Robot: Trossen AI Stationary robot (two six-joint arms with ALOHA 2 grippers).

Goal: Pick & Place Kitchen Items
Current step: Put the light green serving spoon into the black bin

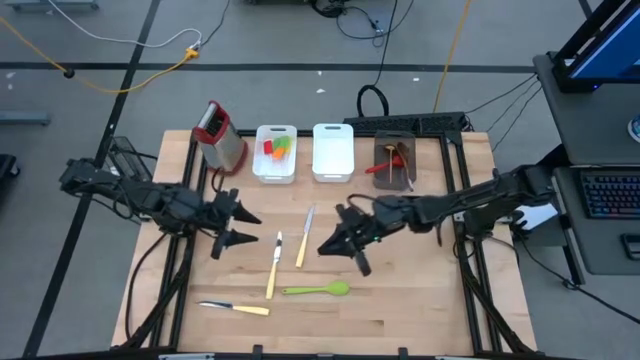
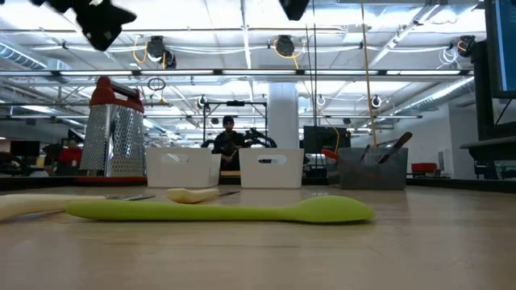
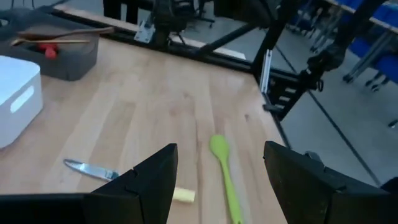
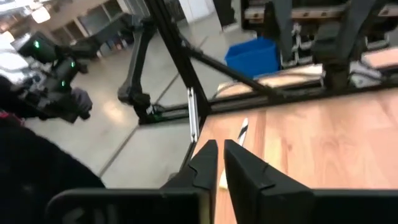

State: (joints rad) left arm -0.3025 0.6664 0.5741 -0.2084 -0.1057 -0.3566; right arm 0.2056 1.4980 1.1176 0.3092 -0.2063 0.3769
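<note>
A green spoon lies flat on the wooden table near its front edge and also shows in the low view. Three cream-handled knives lie flat around it: one, one and one. My left gripper hovers open left of the knives, with nothing between its fingers; beyond them its wrist view shows the green spoon and a knife. My right gripper hangs above the table right of the knives, its fingers nearly together and holding nothing.
Along the far edge stand a steel grater with a red top, a white bin holding red, green and orange utensils, a second white bin, and a dark bin with wooden spoons. A person shows far behind the table.
</note>
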